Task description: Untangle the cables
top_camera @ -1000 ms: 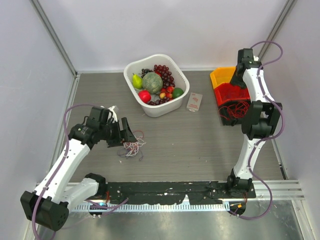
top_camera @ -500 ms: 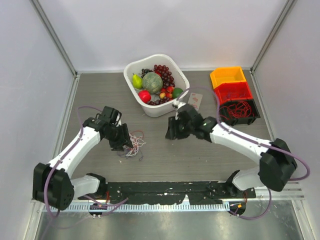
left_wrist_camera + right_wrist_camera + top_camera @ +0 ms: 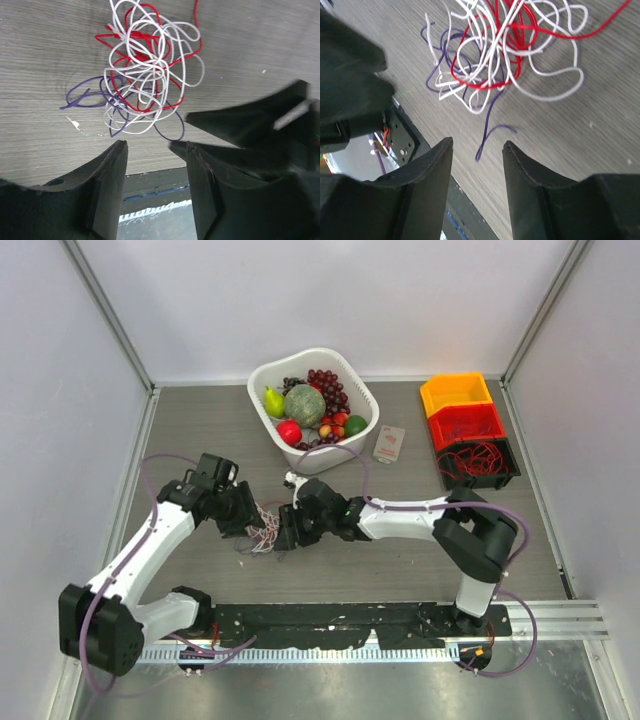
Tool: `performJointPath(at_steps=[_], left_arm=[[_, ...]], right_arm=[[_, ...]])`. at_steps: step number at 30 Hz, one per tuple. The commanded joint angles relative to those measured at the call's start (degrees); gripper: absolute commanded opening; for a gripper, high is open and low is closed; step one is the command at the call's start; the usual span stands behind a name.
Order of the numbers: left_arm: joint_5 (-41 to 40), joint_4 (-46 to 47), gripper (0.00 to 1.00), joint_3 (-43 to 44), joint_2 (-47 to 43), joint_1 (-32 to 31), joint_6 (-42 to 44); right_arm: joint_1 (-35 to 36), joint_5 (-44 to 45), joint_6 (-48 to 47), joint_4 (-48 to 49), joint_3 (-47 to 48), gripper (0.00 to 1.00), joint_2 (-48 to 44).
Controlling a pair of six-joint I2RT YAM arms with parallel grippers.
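The cables (image 3: 266,533) are a small tangled bunch of red, white and purple-blue wires on the grey table. My left gripper (image 3: 247,521) is open and empty at the bunch's left edge. My right gripper (image 3: 286,536) is open and empty at its right edge. In the left wrist view the cables (image 3: 145,75) lie just beyond my open left gripper (image 3: 155,150), with the right gripper's dark fingers (image 3: 250,120) at the right. In the right wrist view the cables (image 3: 495,50) lie ahead of my open right gripper (image 3: 477,150). A loose purple end reaches toward its jaws.
A white fruit basket (image 3: 310,353) stands behind the cables. A small packet (image 3: 389,443) lies to its right. Yellow (image 3: 455,392) and red (image 3: 465,423) bins and a black bin with red wire (image 3: 480,462) stand at the far right. A black rail (image 3: 330,620) runs along the front edge.
My right arm has swung from above the bins at the far right across the table to the cables' right side. My left gripper has shifted slightly at the bunch's left.
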Motion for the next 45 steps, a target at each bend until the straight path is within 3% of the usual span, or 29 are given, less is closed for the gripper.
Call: performJointPath(at_steps=[1, 2, 4, 5, 7, 12, 16, 18, 21, 25, 33, 37, 45], left_arm=[[0.2, 0.7, 0.56, -0.5, -4.1, 0.1, -3.1], [1.2, 1.3, 0.59, -0.8, -4.4, 0.1, -3.2], [3.0, 2.7, 0.61, -1.3, -3.9, 0.1, -3.4], [3.8, 3.5, 0.61, -1.6, -3.2, 0.1, -3.7], [5.4, 6.1, 0.60, -2.1, -1.5, 0.0, -4.2], [12.0, 18.6, 0.54, -3.6, 10.9, 0.1, -6.1], [9.1, 18.0, 0.45, 0.4, 26.4, 0.2, -3.6], [7.5, 17.1, 0.43, 1.5, 29.1, 0.4, -1.9], [6.6, 17.9, 0.43, 0.1, 27.7, 1.1, -1.6], [6.7, 18.2, 0.47, -2.4, 24.8, 1.8, -1.9], [4.8, 16.4, 0.46, -2.5, 22.1, 2.2, -0.8], [2.9, 14.6, 0.47, -2.0, 17.5, 2.4, -0.9], [2.3, 8.1, 0.51, 1.2, 10.2, 3.5, 1.8]], right_arm=[[1.2, -1.6, 2.6, 7.9, 3.3, 0.48, 3.9], [1.1, -1.0, 2.2, 6.9, 4.1, 0.47, 4.9], [1.1, 1.4, 0.6, 2.5, 6.4, 0.34, 5.8], [1.1, 3.0, -0.3, -0.1, 7.3, 0.19, 6.0], [1.1, 4.0, -2.4, -4.9, 8.0, 0.01, 3.9], [1.4, 0.9, -2.4, -1.3, -0.6, 0.01, -7.3], [3.7, 4.9, -6.5, -7.3, -0.3, 0.01, -19.3], [3.8, 9.1, -7.3, -12.0, 2.7, 0.01, -26.1], [3.8, 17.6, -9.2, -19.8, 12.3, 0.01, -36.4], [3.8, 26.7, -13.2, -25.7, 27.1, 0.01, -41.6], [3.8, 35.3, -21.1, -27.4, 44.3, 0.01, -39.4], [3.8, 43.3, -23.5, -30.9, 44.6, 0.01, -37.7], [3.8, 49.5, -25.6, -33.4, 41.7, 0.01, -39.5]])
